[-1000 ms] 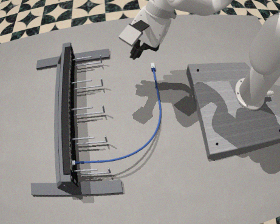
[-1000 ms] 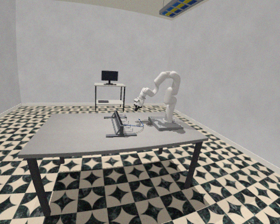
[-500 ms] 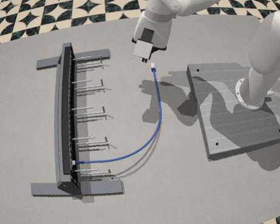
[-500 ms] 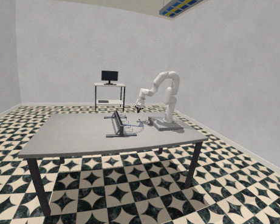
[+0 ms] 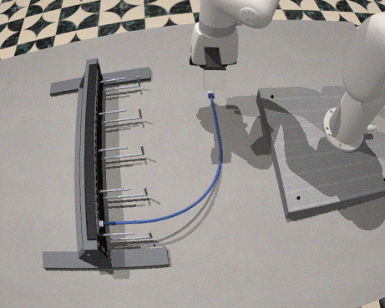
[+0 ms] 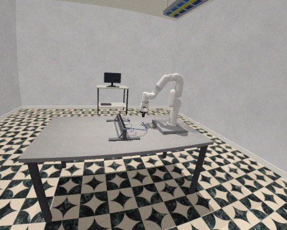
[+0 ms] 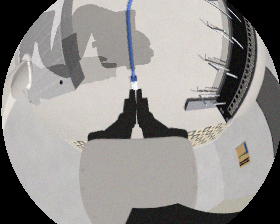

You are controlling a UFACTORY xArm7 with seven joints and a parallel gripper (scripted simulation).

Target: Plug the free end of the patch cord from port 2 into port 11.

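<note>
The dark rack (image 5: 91,163) stands on two flat feet at the table's left; it also shows in the exterior view (image 6: 121,129) and at the right of the wrist view (image 7: 240,53). The blue patch cord (image 5: 218,146) runs from a port near the rack's near end (image 5: 101,223) in an arc across the table. Its free plug (image 5: 210,93) lies on the table, apart from the rack. My gripper (image 5: 212,63) hangs above the table just beyond the plug, pointing down. In the wrist view its fingers (image 7: 136,100) are shut on nothing, with the plug (image 7: 134,85) just ahead of the tips.
Several thin metal rods (image 5: 122,154) stick out from the rack's front toward the cord. The arm's grey base plate (image 5: 321,154) lies right of the cord. The table's far edge (image 5: 112,29) runs behind the rack and gripper.
</note>
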